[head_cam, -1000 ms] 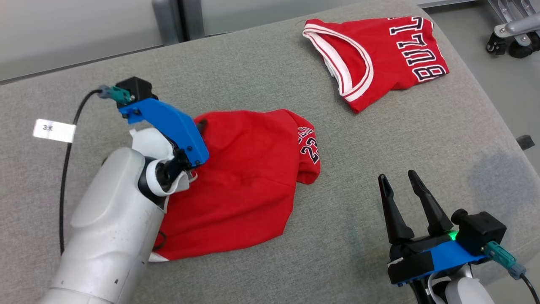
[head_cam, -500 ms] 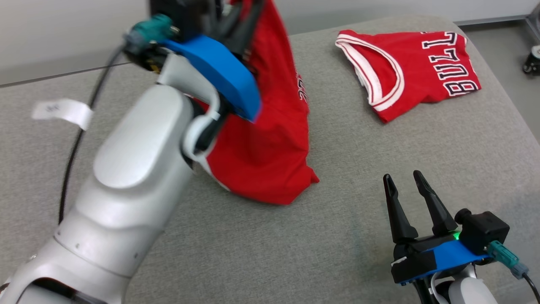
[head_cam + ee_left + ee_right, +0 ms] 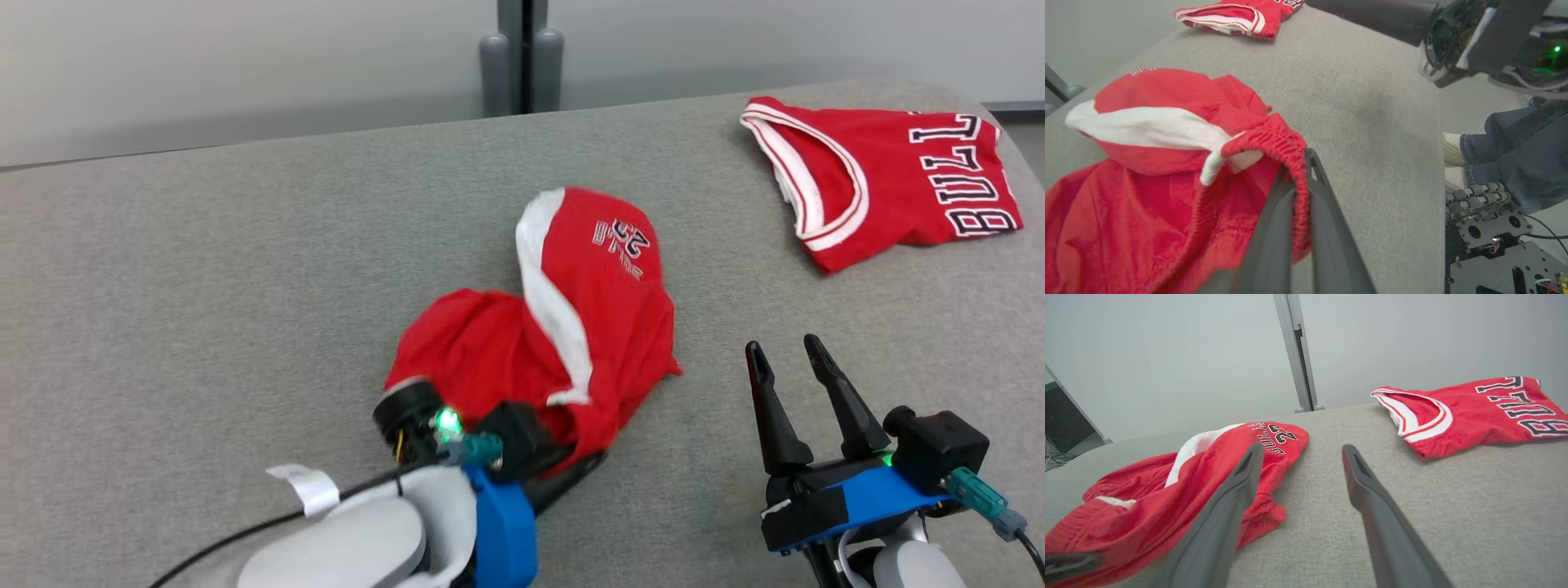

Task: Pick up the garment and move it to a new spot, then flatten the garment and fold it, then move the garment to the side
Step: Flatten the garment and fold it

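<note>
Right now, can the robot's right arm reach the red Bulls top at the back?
Probably yes. The right gripper is open and empty, and just bare grey cushion lies between it and the Bulls top.

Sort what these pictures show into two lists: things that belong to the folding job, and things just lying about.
Belonging to the job:
red shorts, crumpled
left gripper, shut on the shorts' waistband
right gripper, open, apart from the shorts

Lying about:
red jersey, folded, at the far right
white paper tag
person's shoes
</note>
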Controlling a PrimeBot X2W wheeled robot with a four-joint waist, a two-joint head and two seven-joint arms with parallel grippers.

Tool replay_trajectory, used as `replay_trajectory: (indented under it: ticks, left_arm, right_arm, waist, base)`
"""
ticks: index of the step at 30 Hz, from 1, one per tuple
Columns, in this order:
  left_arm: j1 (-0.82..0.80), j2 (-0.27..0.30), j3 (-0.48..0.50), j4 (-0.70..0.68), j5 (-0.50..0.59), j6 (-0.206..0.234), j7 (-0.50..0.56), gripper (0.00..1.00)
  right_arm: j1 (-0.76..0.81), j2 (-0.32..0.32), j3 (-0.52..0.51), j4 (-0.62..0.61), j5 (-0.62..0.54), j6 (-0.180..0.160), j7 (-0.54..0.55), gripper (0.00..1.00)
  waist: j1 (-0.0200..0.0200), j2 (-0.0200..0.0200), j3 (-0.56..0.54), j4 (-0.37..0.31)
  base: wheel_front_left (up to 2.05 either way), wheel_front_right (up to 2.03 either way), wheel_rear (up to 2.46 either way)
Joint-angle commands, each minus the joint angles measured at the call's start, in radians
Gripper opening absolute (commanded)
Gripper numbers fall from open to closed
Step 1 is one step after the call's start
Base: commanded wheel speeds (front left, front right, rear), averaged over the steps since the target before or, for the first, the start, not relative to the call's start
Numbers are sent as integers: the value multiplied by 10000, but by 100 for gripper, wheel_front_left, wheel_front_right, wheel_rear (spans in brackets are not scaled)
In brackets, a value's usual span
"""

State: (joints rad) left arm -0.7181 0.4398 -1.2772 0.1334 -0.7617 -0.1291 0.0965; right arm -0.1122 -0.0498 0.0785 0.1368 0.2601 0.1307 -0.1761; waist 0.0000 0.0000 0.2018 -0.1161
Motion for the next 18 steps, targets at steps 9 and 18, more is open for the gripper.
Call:
replay_trajectory:
  ticks: [9,18]
  left_arm:
    - [1591,1374,-35,171,593,5,1982,0]
    - [1987,1534,580,2567,389,997,942,0]
  right_arm:
    - [129,-11,19,-66,-78,2,141,100]
    - [286,-11,-38,-79,-144,2,235,100]
  waist:
    - [0,0,-296,640]
    - [0,0,-657,877]
  base:
    - [0,0,0]
    - [0,0,0]
